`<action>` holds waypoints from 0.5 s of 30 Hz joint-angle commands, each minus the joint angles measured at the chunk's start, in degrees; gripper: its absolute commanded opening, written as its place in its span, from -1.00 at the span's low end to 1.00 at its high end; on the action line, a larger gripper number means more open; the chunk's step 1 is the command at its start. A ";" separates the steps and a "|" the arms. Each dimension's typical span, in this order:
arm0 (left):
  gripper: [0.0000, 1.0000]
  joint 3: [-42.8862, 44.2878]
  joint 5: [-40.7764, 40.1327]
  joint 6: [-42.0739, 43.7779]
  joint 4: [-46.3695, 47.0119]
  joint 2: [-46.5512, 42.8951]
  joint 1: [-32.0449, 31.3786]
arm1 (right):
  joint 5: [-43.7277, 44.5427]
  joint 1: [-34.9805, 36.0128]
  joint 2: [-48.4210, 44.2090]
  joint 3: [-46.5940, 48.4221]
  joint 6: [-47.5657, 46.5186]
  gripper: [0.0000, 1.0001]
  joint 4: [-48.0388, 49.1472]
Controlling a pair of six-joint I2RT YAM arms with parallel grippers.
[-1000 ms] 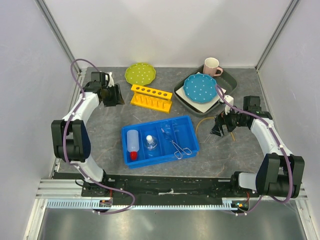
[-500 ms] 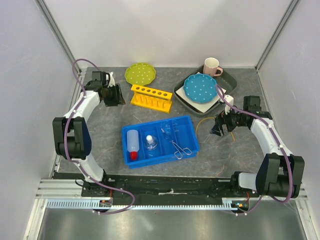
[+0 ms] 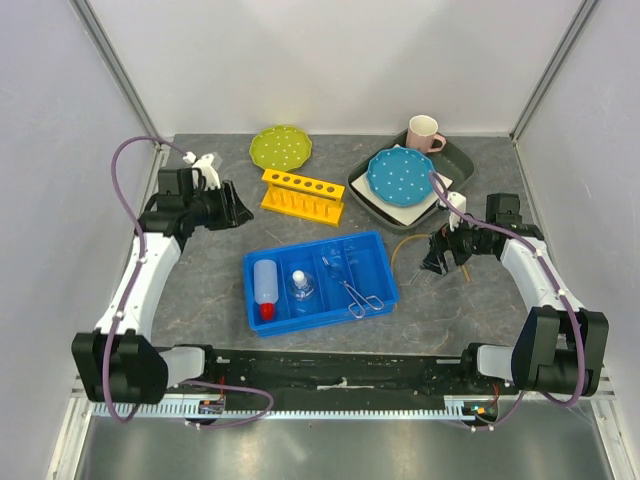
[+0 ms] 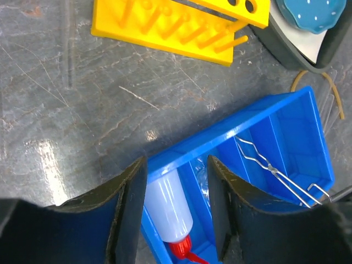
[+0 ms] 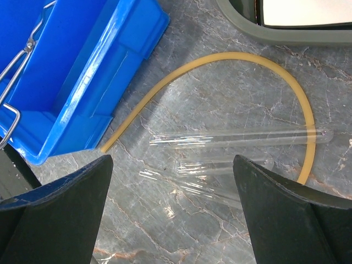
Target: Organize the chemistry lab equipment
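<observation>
The blue tray (image 3: 320, 280) holds the white squeeze bottle with red nozzle (image 3: 265, 287), the glass flask (image 3: 301, 286) and the metal tongs (image 3: 352, 288), each in its own compartment. The tan tubing (image 3: 405, 245) lies on the table right of the tray, also in the right wrist view (image 5: 242, 56). My left gripper (image 3: 235, 205) is open and empty, above the table left of the yellow rack; its wrist view looks down on the bottle (image 4: 168, 206) and tongs (image 4: 275, 170). My right gripper (image 3: 437, 257) is open and empty, over clear glass test tubes (image 5: 236, 137) inside the tubing's curve.
A yellow test tube rack (image 3: 303, 195) stands behind the tray. A green dotted plate (image 3: 281, 147) lies at the back. A grey tray (image 3: 365, 190) at back right holds a blue dotted plate (image 3: 399, 174) and white plates, with a pink mug (image 3: 423, 132).
The left arm has swung its elbow down and outward, and its gripper has shifted slightly nearer. The right arm and the objects have not moved.
</observation>
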 commanded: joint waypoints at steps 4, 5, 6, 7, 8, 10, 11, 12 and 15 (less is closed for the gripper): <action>0.10 -7.12 1.53 -3.12 2.93 -7.31 0.02 | 6.40 -0.27 -0.62 -0.11 1.04 0.96 4.92; 0.10 -7.48 1.26 -3.04 3.29 -7.93 0.02 | 7.72 -0.18 -0.18 0.59 0.69 0.96 5.10; 0.10 -7.83 1.00 -2.95 3.55 -8.54 0.02 | 9.56 -0.18 0.61 2.34 0.34 0.96 5.54; 0.11 -8.44 0.74 -2.77 4.34 -9.51 0.02 | 13.06 -0.18 2.53 3.49 -0.36 0.96 5.89; 0.11 -8.71 0.38 -2.60 4.69 -10.04 0.02 | 14.83 -0.18 3.86 6.11 -0.89 0.96 5.90; 0.11 -10.11 0.03 -2.51 5.92 -11.62 0.02 | 18.08 -0.27 8.08 8.85 -2.38 0.96 5.63; 0.11 -10.55 -0.32 -2.51 6.36 -12.15 0.02 | 18.71 -0.18 9.22 11.04 -2.91 0.96 5.54; 0.11 -11.08 -0.50 -2.51 6.80 -12.94 0.02 | 19.07 -0.18 11.15 11.84 -3.26 0.96 5.54; 0.13 -13.36 -0.41 -2.42 8.03 -15.84 0.02 | 19.86 -0.18 14.23 14.13 -3.27 0.95 5.55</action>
